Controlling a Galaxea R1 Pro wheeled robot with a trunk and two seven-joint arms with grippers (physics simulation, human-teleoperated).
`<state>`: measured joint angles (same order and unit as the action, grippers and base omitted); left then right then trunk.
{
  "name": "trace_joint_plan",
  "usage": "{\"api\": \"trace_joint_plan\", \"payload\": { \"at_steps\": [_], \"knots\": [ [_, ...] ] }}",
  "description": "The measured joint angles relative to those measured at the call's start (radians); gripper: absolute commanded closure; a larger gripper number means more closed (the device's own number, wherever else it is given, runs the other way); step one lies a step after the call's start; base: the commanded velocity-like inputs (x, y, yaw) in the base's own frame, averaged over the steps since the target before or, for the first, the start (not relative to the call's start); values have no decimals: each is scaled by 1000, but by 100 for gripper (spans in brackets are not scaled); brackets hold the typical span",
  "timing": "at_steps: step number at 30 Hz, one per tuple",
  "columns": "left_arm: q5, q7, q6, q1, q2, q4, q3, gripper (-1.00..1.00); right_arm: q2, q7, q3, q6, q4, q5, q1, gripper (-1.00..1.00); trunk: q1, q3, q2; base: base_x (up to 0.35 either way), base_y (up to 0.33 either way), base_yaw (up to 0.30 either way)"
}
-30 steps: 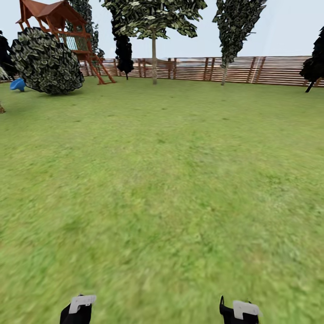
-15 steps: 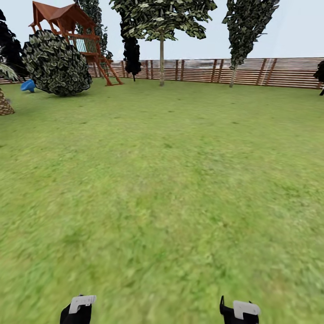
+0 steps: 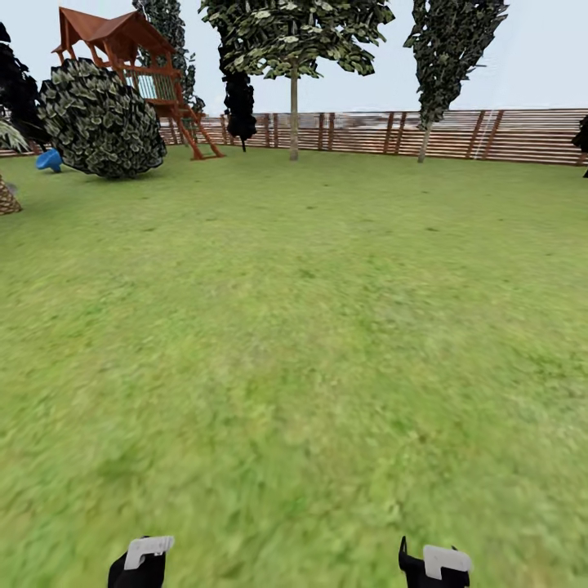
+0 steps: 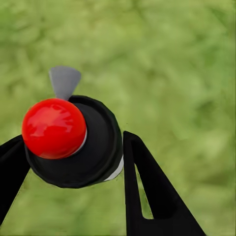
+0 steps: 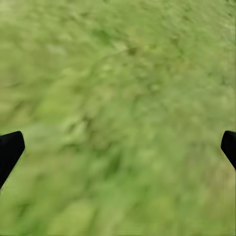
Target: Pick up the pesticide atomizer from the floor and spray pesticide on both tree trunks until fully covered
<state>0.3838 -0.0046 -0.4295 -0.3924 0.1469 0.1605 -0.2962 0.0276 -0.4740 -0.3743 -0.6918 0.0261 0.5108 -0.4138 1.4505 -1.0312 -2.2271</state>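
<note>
Across the wide green lawn (image 3: 310, 327) of the garden, a brown horizontal-slat wooden fence (image 3: 506, 135) closes the far edge from eleven to two o'clock. In front of it stand a tree with a pale straight bare trunk (image 3: 293, 114) and blocky dark-green leaves at twelve o'clock, and a narrower leafy tree (image 3: 447, 49) at one o'clock. At eleven o'clock sit a round dark-green shrub (image 3: 102, 122) and a red-brown wooden play tower (image 3: 122, 49) behind it. The left tool (image 4: 73, 157) is clamped on the pesticide atomizer (image 4: 73, 142), a round black body topped by a glossy red ball with a small grey tab beyond it; the black fingers (image 4: 147, 191) press its two sides, with grass behind. The right tool (image 5: 118, 142) has its two black tips spread wide apart over bare grass, holding nothing. In the head view both tools sit low, the left at seven o'clock (image 3: 140, 563) and the right at five o'clock (image 3: 437, 565).
</note>
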Motion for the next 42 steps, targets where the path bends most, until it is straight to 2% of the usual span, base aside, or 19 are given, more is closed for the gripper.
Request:
{"api": "trace_joint_plan", "payload": {
  "at_steps": [16,42],
  "knots": [
    [1,0,0,-1,-1,-9,0,100,0,0,0,0,0,2,1,-100,0,23,0,340,0,0],
    [1,0,-2,0,-3,-9,1,100,0,1,0,5,-1,0,1,-100,0,23,0,340,0,0]
  ]
}}
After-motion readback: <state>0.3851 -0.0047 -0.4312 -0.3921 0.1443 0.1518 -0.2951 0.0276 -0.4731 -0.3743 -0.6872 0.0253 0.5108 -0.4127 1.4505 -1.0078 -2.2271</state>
